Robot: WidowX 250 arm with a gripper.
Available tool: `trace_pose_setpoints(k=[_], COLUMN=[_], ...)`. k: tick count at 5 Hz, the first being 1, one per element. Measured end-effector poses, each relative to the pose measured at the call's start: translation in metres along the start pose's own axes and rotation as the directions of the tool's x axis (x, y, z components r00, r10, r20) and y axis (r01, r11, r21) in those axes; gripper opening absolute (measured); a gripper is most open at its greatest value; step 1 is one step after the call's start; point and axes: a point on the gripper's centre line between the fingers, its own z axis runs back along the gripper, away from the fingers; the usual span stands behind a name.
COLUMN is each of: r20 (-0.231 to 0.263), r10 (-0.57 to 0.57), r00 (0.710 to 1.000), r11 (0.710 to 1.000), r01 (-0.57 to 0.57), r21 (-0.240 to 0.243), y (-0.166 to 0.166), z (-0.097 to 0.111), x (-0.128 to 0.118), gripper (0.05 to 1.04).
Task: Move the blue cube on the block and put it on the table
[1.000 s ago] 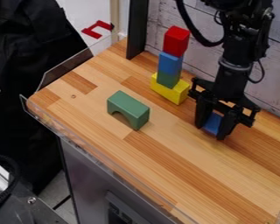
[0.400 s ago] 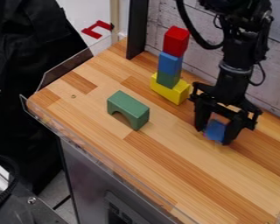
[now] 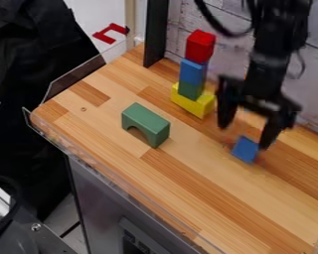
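- Wooden table point(image 3: 208, 183) spans the middle of the frame.
- Black gripper point(image 3: 245, 135), right of centre, points down, spread wide, holding nothing.
- Blue cube point(image 3: 245, 150) sits on the table just below the opening, nearer the frame-right fingertip; the next move, likely a retreat, should go straight up.

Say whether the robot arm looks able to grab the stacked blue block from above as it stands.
Probably not: the red block sits on the blue block, though the open claw looks empty.
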Motion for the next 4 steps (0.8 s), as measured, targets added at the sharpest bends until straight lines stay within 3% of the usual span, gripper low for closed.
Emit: trace_pose_setpoints(k=[1,2,4], r20=[0.186,0.295,0.283], r10=[0.017,0.039,-0.013], r00=[0.982,0.955,0.959], r11=[0.999,0.994,0.999], r01=[-0.009,-0.007,0.021], r21=[-0.039,-0.109,-0.024], y=[0.004,0.010,0.028], z=[0.052,0.100,0.125], x=[-0.006,-0.003,0.007], gripper=[1.000,1.000,1.000])
